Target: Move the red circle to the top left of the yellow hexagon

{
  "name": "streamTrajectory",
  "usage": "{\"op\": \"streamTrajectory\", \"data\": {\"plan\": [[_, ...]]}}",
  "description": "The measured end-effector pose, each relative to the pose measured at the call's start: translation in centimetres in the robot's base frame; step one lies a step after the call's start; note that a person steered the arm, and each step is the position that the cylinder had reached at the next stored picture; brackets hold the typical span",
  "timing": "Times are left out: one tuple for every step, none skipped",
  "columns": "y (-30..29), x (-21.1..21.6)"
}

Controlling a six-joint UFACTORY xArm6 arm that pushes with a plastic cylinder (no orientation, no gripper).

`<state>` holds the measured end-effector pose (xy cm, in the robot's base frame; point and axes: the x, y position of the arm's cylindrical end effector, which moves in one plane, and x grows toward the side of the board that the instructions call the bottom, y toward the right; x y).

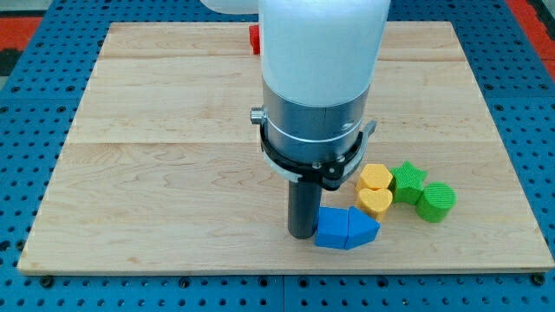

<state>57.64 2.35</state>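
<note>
A red block (254, 37) peeks out at the view's top, mostly hidden behind the arm; its shape cannot be made out. The yellow hexagon (375, 178) sits right of centre, with a yellow heart (375, 202) just below it. My tip (302, 234) rests on the board near the view's bottom, touching the left side of a blue block (331, 229). The tip is far below the red block and left of the yellow hexagon.
A second blue block (363, 229) touches the first on its right. A green star (408, 180) and a green round block (436, 201) lie right of the yellow blocks. The wooden board (156, 156) lies on a blue pegboard. The arm's white body hides the top centre.
</note>
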Motion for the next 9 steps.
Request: {"op": "streamTrajectory", "data": {"plan": [[0.2, 0.1], [1.3, 0.1], [3.1, 0.1], [-0.2, 0.1], [-5.5, -4.5], [-5.5, -12.4], [-0.1, -19.6], [5.7, -25.8], [5.3, -31.9]]}}
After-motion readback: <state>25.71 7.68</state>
